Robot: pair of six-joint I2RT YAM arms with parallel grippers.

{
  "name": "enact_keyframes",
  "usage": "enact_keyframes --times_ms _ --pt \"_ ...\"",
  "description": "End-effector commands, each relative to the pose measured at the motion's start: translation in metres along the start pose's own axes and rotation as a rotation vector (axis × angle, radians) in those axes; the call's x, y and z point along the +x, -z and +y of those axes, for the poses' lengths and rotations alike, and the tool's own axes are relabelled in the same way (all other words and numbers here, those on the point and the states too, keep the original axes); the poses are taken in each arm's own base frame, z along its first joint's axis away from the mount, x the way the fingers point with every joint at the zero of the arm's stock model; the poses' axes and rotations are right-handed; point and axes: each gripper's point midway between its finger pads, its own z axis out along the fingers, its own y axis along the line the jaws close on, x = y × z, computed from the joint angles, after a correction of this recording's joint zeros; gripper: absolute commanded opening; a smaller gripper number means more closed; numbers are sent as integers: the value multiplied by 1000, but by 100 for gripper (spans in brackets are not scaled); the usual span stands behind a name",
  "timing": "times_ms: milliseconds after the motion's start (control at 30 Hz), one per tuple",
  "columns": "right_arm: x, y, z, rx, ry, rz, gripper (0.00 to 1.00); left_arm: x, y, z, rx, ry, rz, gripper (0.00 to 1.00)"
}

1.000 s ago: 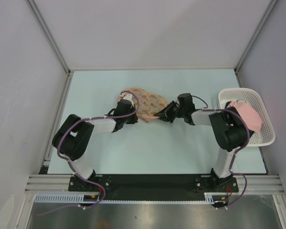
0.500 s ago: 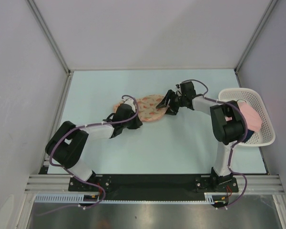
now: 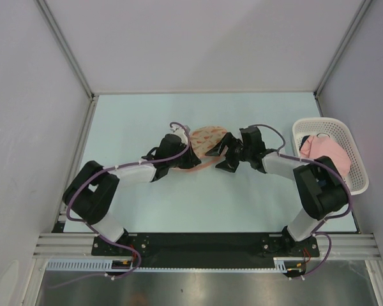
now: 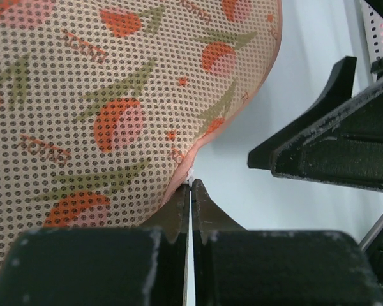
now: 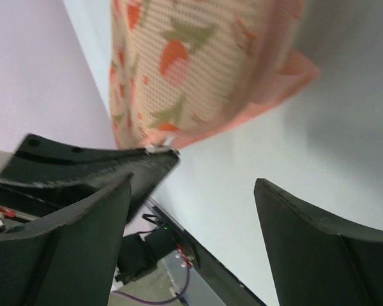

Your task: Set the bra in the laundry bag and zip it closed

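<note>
as seen from above, the oval peach mesh laundry bag with an orange leaf pattern [image 3: 209, 140] lies on the pale blue tabletop [image 3: 147, 115] between the two hands. the left hand [image 3: 186, 154] touches its near-left rim and the right hand [image 3: 222, 158] sits just beside its right end. a white plastic lattice basket [image 3: 354, 172] holding a pink cloth [image 3: 329, 152] stands at the right edge.

from the left wrist, the left hand [image 4: 191, 185] has its fingers pressed together on the pink rim of the laundry bag [image 4: 102, 95], and the right hand's black fingers [image 4: 332, 143] are near on the right.

from the right wrist, the right hand [image 5: 193, 185] is spread wide and grips nothing. the laundry bag [image 5: 198, 57] lies just beyond its fingertips, and the left hand's finger [image 5: 83, 169] meets the bag's rim.
</note>
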Motion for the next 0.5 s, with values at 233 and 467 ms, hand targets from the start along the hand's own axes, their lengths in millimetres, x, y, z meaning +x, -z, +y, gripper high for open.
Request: enact_keyframes --times_ms 233,467 --pt "-20 -47 45 -139 -141 -33 60 3 14 -34 90 -66 -26 0" --pt "-31 -49 28 -132 -171 -14 5 11 30 -6 -29 -68 -44 0"
